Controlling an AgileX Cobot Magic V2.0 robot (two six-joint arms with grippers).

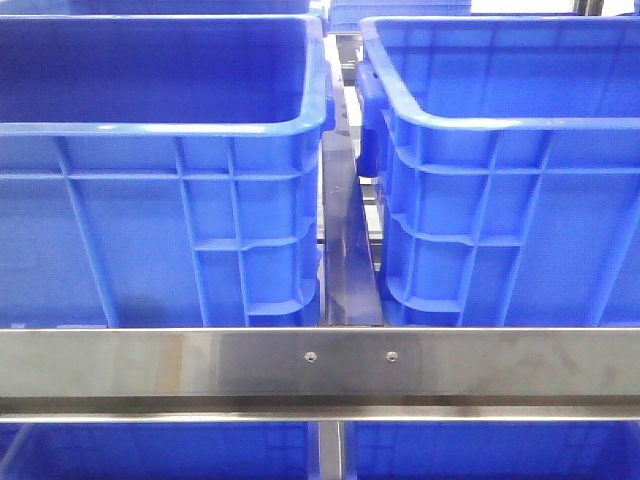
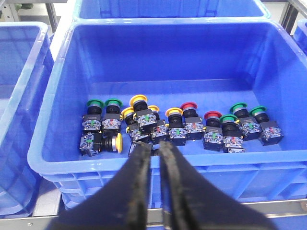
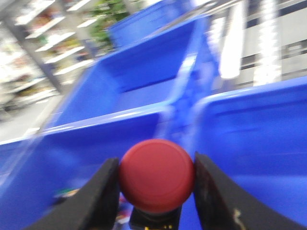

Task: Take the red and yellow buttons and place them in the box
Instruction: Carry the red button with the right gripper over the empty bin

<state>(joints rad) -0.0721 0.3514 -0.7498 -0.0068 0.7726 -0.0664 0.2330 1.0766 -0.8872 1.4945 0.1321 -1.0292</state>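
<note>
The right gripper (image 3: 156, 184) holds a red button (image 3: 157, 173) between its 2 fingers — the view is blurred, with blue crates behind. The left gripper (image 2: 154, 160) is almost closed and empty, above the near wall of a blue crate (image 2: 53, 120) where red, yellow and green buttons (image 2: 175, 125) lie on the floor.

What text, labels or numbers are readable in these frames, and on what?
None readable.
Button bodies in the crate: small pale labels on the contact blocks, too small to read.
Red button held in the right gripper: no marking on its cap.
Shelf items in the background of the right wrist view: blurred.
</note>
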